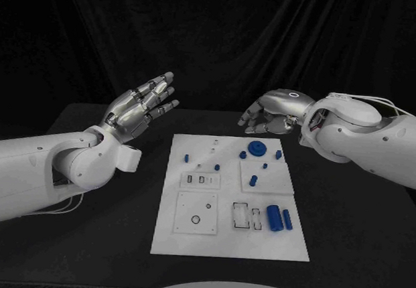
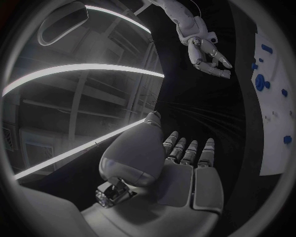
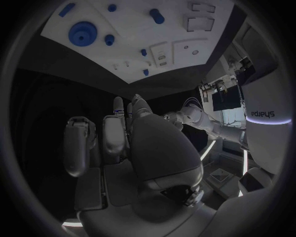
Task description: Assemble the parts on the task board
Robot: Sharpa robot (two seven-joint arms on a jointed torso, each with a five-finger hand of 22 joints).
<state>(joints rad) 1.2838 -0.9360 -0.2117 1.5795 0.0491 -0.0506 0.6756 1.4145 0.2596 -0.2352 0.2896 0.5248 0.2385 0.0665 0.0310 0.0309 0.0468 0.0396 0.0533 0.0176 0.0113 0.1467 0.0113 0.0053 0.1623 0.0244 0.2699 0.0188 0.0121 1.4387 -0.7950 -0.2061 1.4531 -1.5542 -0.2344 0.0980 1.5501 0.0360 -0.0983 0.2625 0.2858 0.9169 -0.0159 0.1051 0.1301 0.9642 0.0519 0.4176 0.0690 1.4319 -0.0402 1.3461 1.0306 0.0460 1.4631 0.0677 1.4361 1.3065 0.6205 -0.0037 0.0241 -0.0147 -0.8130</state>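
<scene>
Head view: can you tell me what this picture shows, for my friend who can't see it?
Two white robot arms hold silver hands above a black table, on either side of a white task board with small blue parts on it. The left hand is open with fingers apart; the right hand curls its fingers inward, holding nothing.

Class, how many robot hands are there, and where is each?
2. The left hand is raised left of the task board; the right hand hangs beyond its far edge, both holding nothing.
</scene>
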